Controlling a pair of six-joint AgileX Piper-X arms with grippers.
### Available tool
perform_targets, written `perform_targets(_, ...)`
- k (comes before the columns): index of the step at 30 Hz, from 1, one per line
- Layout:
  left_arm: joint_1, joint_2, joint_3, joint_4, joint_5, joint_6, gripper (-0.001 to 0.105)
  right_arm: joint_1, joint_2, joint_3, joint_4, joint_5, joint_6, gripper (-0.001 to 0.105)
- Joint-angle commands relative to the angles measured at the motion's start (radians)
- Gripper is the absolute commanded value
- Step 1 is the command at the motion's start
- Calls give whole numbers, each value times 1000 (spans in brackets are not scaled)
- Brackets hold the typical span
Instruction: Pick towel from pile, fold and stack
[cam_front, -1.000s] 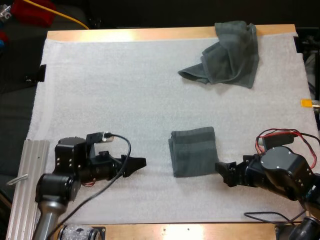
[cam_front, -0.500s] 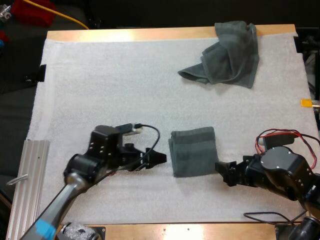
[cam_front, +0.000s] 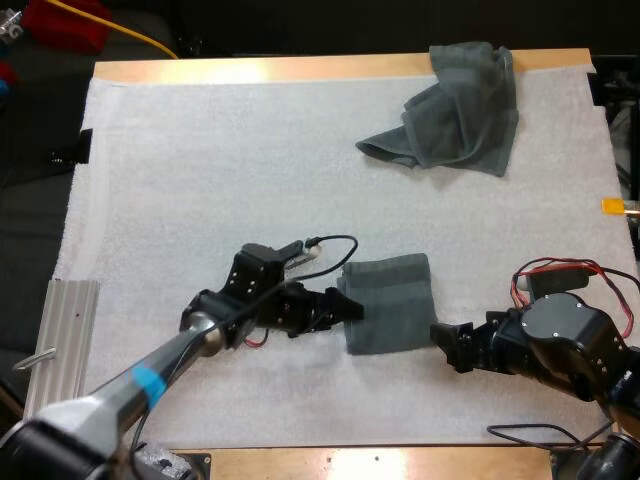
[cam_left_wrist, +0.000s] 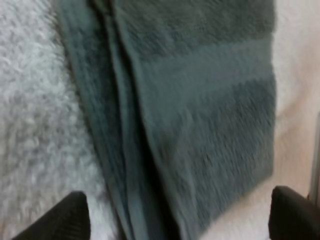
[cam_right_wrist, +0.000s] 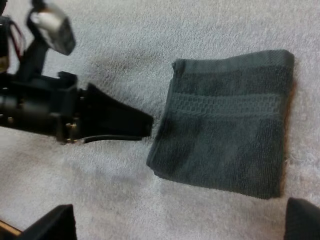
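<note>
The folded towel (cam_front: 388, 303) lies flat on the white mat (cam_front: 200, 180), right of centre and towards its near edge, with bare mat all round it and the widest free stretch to the left and far side. The crumpled towel (cam_front: 450, 105) sits well apart at the far right, its top lapping over the mat's far edge. The left gripper (cam_front: 352, 308) is at the folded towel's left edge, fingers (cam_left_wrist: 70, 217) spread wide and holding nothing; whether they touch the cloth is unclear. The right gripper (cam_front: 442, 343) hovers high above the table on the right, also wide open and empty. The towel is nearly square, with no clear long axis. Its woven band runs side to side, and its layered edges face the left gripper.
</note>
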Motion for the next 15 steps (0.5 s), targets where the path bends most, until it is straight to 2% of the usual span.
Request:
perform_targets(1,-5,17,-20,-23,4,-13,71,-2,-5,-7,6,0,3,79)
perform_targets(10,-5,133,-99,-21,6,-16,69,-2,-5,-7,6,0,3,79)
perform_targets(15,-7,174,-120,-13,15,-29,69,-2,-5,-7,6,0,3,79)
